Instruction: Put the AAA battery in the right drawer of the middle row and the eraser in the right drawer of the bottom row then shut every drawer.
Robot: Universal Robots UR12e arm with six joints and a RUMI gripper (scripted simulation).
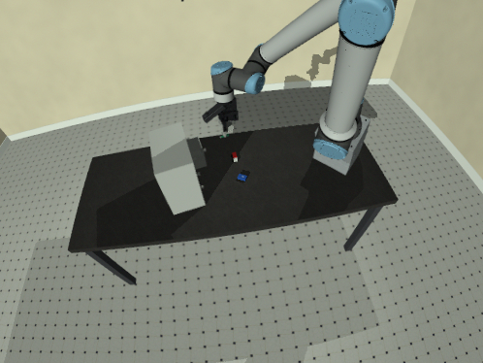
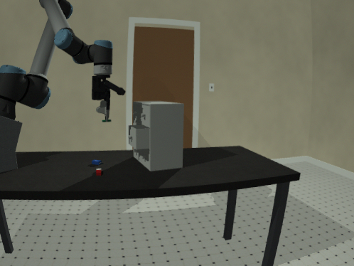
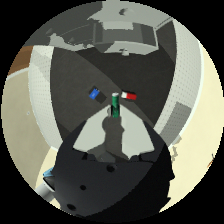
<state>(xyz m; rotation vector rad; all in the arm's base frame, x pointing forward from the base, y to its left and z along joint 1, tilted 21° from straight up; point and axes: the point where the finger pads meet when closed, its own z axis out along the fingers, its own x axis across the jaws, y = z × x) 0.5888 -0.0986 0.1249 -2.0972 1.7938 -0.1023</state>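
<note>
High above table (image 2: 213, 167), tool (image 2: 105, 119) grips green AAA battery (image 3: 115, 106), apparently upright; chest (image 2: 163, 135) nearby.

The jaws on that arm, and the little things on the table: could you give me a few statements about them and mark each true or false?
1. The gripper holds a small green-tipped battery above the table. True.
2. A drawer of the grey chest stands pulled out. True.
3. The red and white eraser lies inside a drawer. False: it lies on the black table.
4. The small blue object is between the jaws. False: it lies on the table.
5. The chest has tipped over. False: it stands upright.
</note>
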